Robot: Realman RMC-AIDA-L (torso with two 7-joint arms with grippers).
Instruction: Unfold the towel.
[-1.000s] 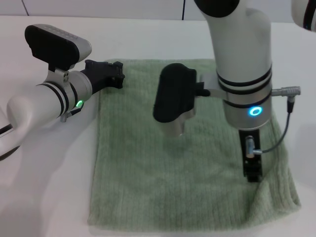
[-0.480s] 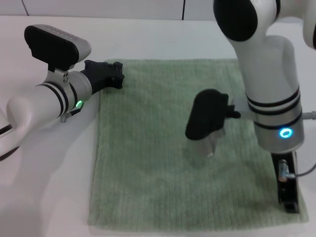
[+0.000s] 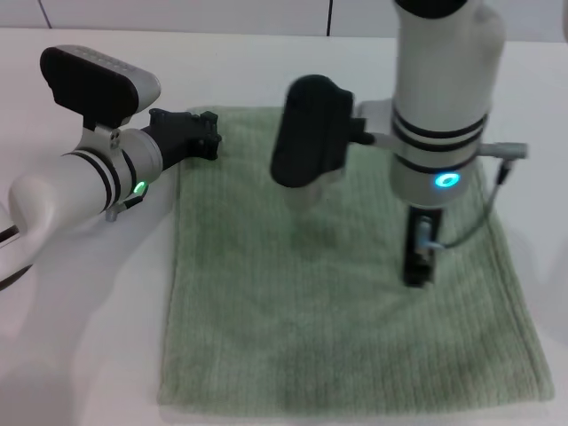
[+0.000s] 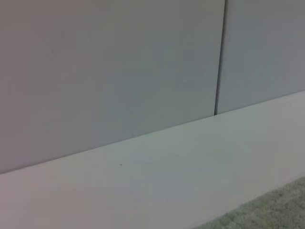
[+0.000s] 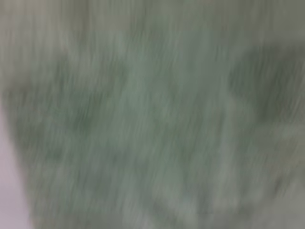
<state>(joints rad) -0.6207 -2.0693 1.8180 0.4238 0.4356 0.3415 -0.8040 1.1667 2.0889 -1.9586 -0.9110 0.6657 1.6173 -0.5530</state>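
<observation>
Since a moment ago the right arm has swung back from the towel's near right corner toward its middle, while the left arm has stayed where it was. Starting at the left, the left gripper [image 3: 197, 135] lies low on the white table [image 3: 266, 67], its dark tip at the towel's far left corner; whether its fingers are apart or together I cannot tell. Spread across the centre, the towel [image 3: 293, 302] lies flat on the table as one pale green rectangle, edges mostly straight, with no folded flap showing. To the right, the right gripper [image 3: 418, 262] points straight down over the right half of the cloth, and I cannot tell its finger state either. Judging by the flat cloth, this fold looks opened; next the left gripper needs to let go if it holds the cloth, and both arms to draw back.
</observation>
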